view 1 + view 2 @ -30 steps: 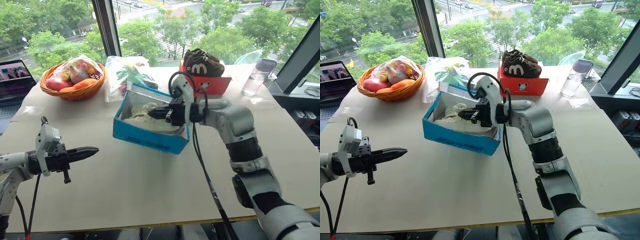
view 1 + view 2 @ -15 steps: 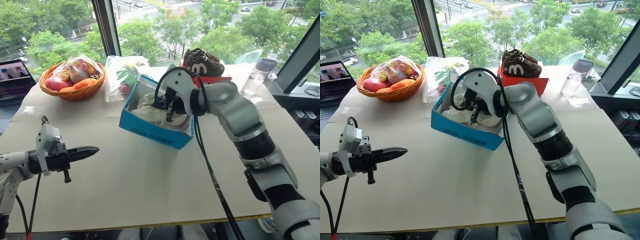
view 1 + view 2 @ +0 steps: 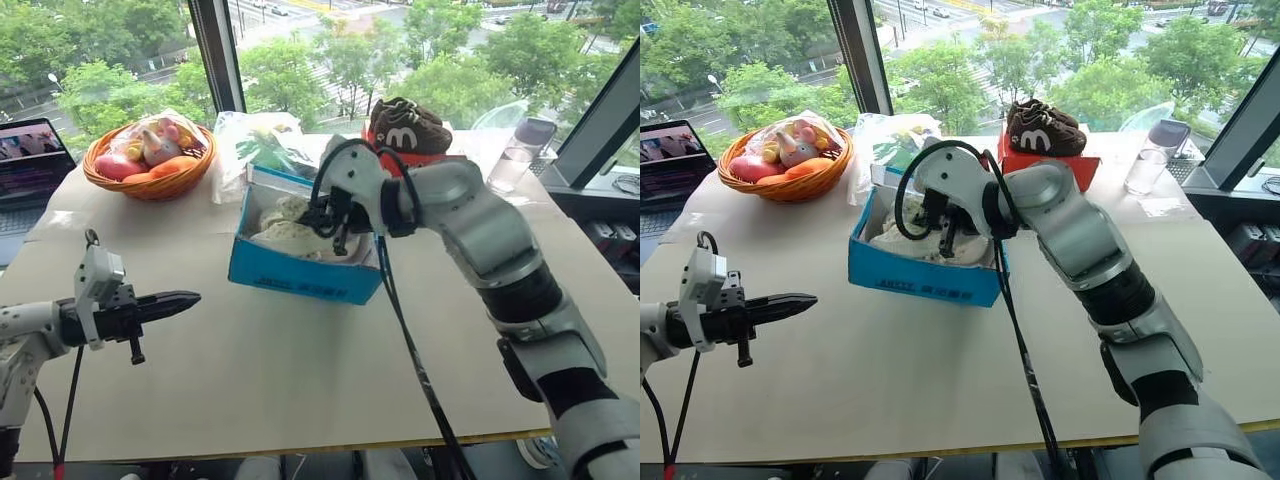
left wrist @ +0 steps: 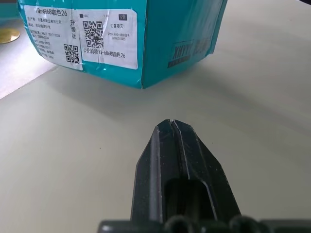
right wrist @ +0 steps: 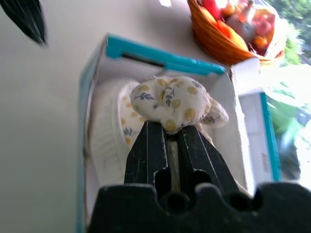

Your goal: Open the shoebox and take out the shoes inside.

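The blue shoebox [image 3: 300, 277] stands open in the middle of the table, its lid [image 5: 252, 126] folded back. Cream, flower-patterned shoes [image 3: 285, 218] lie inside on white paper. My right gripper [image 3: 335, 228] reaches down into the box from its right side and is shut on the edge of one shoe [image 5: 175, 103], which sits raised at its fingertips. The other shoe [image 5: 109, 138] lies flat on the box floor. My left gripper [image 3: 185, 298] hovers over the table to the left of the box, shut and holding nothing. In the left wrist view the shoebox's labelled end [image 4: 121, 39] stands ahead of the shut fingers [image 4: 174, 145].
A wicker basket [image 3: 150, 185] of fruit and toys and a plastic bag [image 3: 255, 140] sit behind the shoebox. A red-orange box [image 3: 425, 165] with dark brown shoes [image 3: 408, 125] on it stands at the back right, near a glass [image 3: 505, 168]. A laptop [image 3: 30, 155] is at the far left.
The right wrist has rolled, so its fingers now point down into the box, shut on a shoe. The shoebox tipped up half a second ago and now lies flat again. The left arm stayed still.
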